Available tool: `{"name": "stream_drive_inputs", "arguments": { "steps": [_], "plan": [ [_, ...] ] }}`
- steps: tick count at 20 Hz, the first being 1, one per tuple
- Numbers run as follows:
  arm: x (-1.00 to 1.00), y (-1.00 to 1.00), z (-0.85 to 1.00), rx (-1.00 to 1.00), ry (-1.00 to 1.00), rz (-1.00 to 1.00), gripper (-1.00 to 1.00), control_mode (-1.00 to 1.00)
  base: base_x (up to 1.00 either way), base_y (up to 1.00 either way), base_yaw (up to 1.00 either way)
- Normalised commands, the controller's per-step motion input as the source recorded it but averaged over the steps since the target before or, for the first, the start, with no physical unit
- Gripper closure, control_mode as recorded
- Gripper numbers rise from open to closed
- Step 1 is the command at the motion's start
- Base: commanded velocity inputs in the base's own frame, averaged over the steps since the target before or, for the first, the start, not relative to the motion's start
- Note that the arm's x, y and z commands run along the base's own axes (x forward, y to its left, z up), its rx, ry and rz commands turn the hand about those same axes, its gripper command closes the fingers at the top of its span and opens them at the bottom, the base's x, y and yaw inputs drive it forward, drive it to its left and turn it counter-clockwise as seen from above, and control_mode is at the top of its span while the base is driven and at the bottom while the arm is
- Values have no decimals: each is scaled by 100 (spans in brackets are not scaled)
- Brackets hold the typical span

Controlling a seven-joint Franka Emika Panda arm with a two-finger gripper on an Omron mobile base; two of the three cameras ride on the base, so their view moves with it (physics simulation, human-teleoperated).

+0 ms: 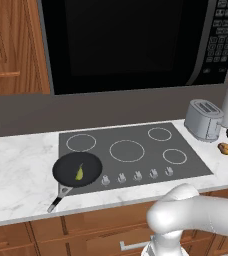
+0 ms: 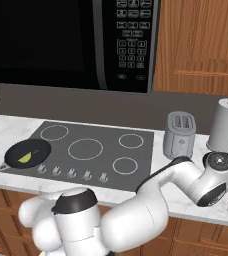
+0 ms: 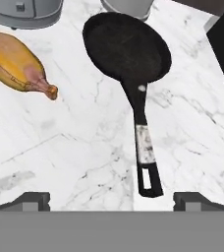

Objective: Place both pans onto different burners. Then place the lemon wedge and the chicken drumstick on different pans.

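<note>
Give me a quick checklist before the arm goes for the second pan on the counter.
1. Gripper open: ok, jaws stand wide.
2. Second pan empty, resting on the marble counter: ok.
3. Handle between the fingertips: ok, its end lies just ahead of them.
4. Drumstick clear of the pan: ok, apart beside it.
5. First pan on a burner, lemon wedge inside: ok.
6. Free burner available: ok.

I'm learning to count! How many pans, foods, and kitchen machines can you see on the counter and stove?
Pans: 2 – pan on the cooktop, pan on the counter
Foods: 2 – lemon wedge, chicken drumstick
Machines: 1 – toaster
Total: 5
</note>
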Motion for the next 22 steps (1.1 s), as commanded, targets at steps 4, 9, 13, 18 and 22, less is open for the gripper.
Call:
{"name": "stream_drive_inputs", "arguments": {
  "steps": [4, 9, 13, 18, 22],
  "plan": [
    [17, -15, -21, 0, 6, 0, -100, -100, 0, 0, 0],
    [8, -20, -23, 0, 3, 0, -100, -100, 0, 0, 0],
    [2, -22, -26, 0, 0, 0, -100, -100, 0, 0, 0],
    [8, -21, -28, 0, 0, 0, -100, -100, 0, 0, 0],
    [15, -18, -25, 0, 0, 0, -100, -100, 0, 0, 0]
  ]
}}
